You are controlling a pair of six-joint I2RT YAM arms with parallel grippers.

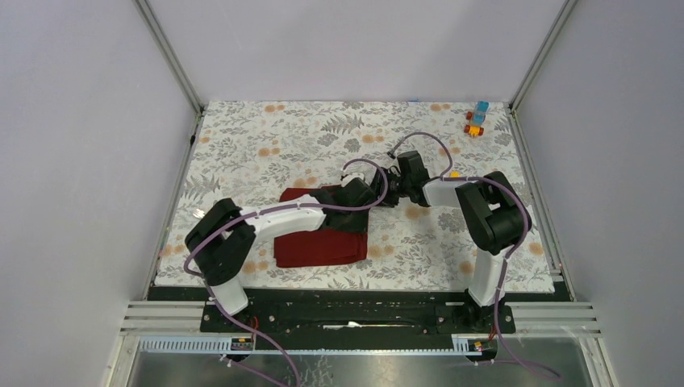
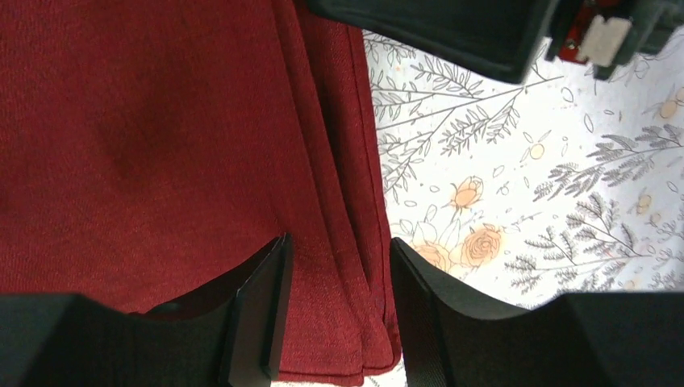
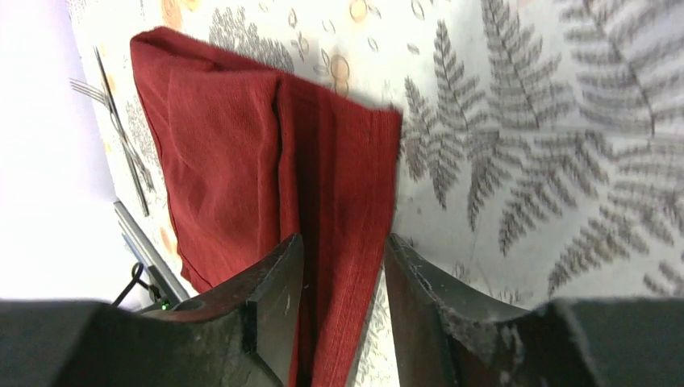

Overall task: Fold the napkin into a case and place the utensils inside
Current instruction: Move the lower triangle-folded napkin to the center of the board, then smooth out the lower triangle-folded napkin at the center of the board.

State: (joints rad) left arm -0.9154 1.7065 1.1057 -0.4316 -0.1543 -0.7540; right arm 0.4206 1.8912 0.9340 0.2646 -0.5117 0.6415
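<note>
While lying folded, napkin point(image 1: 319, 242), left gripper point(image 2: 335, 310) and right gripper point(image 3: 343, 302) each open at its edge

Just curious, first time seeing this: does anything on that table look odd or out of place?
Only the toy blocks in the far right corner, unrelated to the folded napkin. A fork is visible.

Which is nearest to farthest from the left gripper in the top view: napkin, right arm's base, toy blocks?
From the left gripper:
1. napkin, directly under and beside it, mid-table.
2. right arm's base, to the right at the near edge.
3. toy blocks, far right corner.
</note>
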